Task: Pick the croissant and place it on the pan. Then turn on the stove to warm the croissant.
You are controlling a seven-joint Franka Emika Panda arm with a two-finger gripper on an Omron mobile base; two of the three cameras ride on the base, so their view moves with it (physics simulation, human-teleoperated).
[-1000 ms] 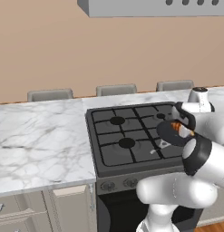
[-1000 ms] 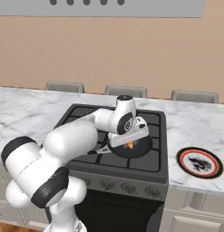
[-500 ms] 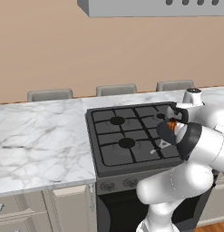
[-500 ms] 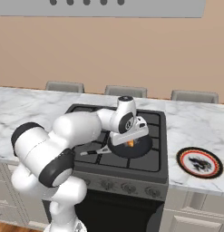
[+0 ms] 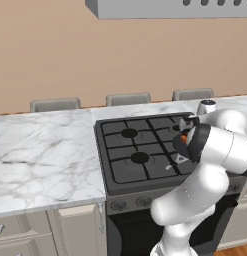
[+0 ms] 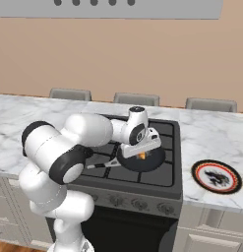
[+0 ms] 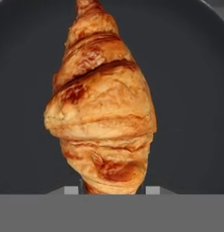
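Golden croissant [image 7: 102, 108] between pincer [image 7: 112, 190] tips; pan [image 7: 190, 90] cropped.

The arm [image 6: 78, 142] is built of thick, rounded white segments with a glossy shell, joined by dark, nearly black bands at the joints. Its lowest segment [image 5: 187, 200] swells into a bulging white column above the base. The wrist [image 6: 136, 129] is a short white cylinder with a grey cap on top and a round black disc on its side. A flat pale-grey plate sits beneath the wrist.
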